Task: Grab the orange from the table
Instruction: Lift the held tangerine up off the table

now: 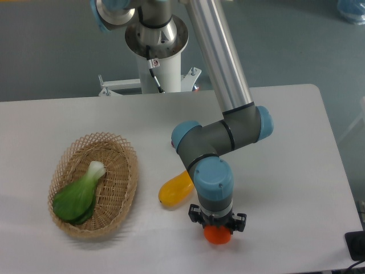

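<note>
Nearest the table's [296,171] front edge, the gripper [217,227] points straight down over the orange [218,234]; whether its fingers clasp the fruit cannot be told. Behind, the arm's elbow bends above a yellow fruit [174,189]. Leftward sits a wicker basket [122,188] holding bok choy [77,196]. Beyond the far edge stands the arm's pedestal [161,71] on grey floor.

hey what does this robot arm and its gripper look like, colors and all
The arm is a shiny silver tube with dark grey joints and light blue round caps. A black cable runs down its white base. The gripper is small and black, below a grey wrist.
</note>
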Robot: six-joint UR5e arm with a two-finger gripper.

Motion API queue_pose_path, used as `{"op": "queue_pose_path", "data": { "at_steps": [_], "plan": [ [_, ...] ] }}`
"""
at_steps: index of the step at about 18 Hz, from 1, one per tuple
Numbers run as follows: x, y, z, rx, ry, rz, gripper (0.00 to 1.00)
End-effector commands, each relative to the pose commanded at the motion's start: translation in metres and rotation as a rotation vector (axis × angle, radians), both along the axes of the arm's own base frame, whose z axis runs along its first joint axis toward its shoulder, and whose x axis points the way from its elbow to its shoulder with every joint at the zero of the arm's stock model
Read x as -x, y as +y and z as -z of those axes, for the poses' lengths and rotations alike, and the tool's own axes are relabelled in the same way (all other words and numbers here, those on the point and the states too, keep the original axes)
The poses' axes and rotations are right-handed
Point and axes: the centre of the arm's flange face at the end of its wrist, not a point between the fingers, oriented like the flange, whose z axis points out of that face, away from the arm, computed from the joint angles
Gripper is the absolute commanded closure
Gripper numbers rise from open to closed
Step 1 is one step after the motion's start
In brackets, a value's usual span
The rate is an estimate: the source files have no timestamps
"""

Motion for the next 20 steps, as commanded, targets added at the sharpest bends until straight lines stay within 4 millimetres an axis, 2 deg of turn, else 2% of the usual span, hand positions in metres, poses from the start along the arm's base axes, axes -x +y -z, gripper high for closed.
{"op": "queue_pose_path", "data": {
  "at_steps": [7,12,20],
  "plan": [
    [0.012,-0.022,-0.045,-0.022,0.051,0.044,0.45],
    [0.021,-0.061,-0.077,0.046,-0.001,0.143,0.42],
    [0.035,-0.074,-0.094,0.049,-0.011,0.136,0.39]
  ]
}}
